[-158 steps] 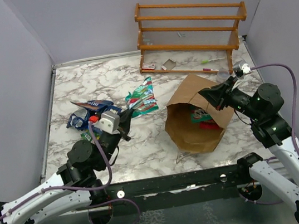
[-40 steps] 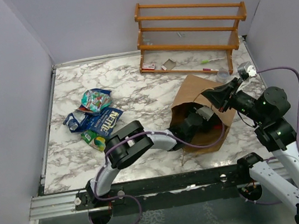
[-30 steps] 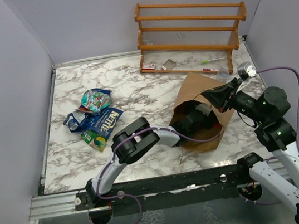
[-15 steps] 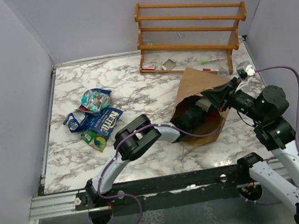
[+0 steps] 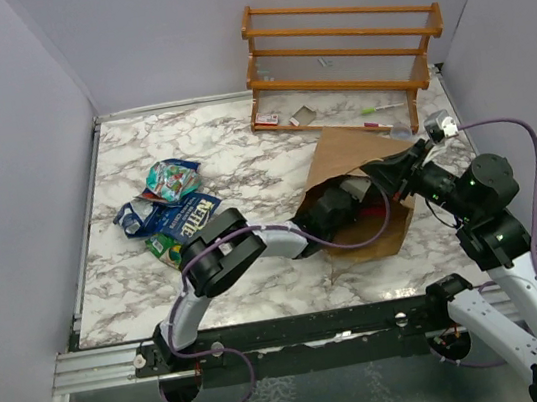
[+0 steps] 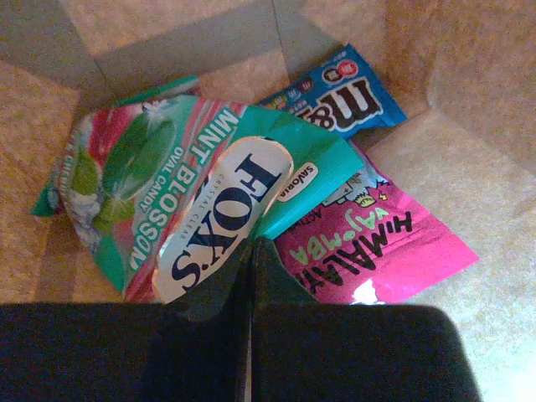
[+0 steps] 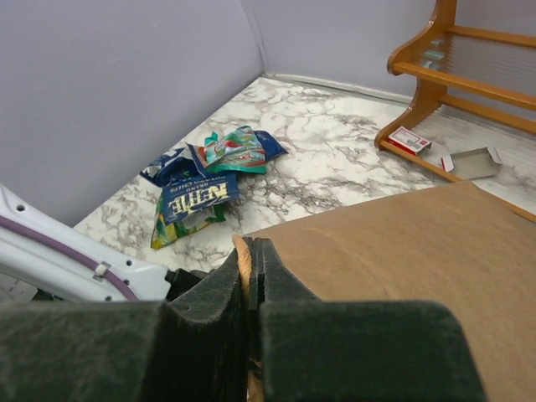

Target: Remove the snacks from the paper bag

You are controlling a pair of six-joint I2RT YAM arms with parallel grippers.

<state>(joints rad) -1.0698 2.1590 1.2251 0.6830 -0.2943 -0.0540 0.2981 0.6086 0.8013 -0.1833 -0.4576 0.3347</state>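
Brown paper bag point(image 5: 341, 155) on the desk's point(image 5: 232, 156) right: inside, left hand point(image 6: 251, 255) grasps a teal mint packet point(image 6: 167, 184) by its corner; right hand point(image 7: 252, 260) is clenched on the bag's rim.

Snacks pile point(image 5: 174, 213) L of paper bag point(image 5: 342, 153), rack point(image 5: 337, 53) behind it, more pkts point(image 6: 193, 193) inside.

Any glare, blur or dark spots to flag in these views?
Left wrist: warm cast inside the paper bag, print on the teal mint packet legible, one glare spot on the pink packet, left fingers a dark blur. Right wrist: right fingers soft, table packets sharp. Top external: evenly lit, bag mouth in shadow.
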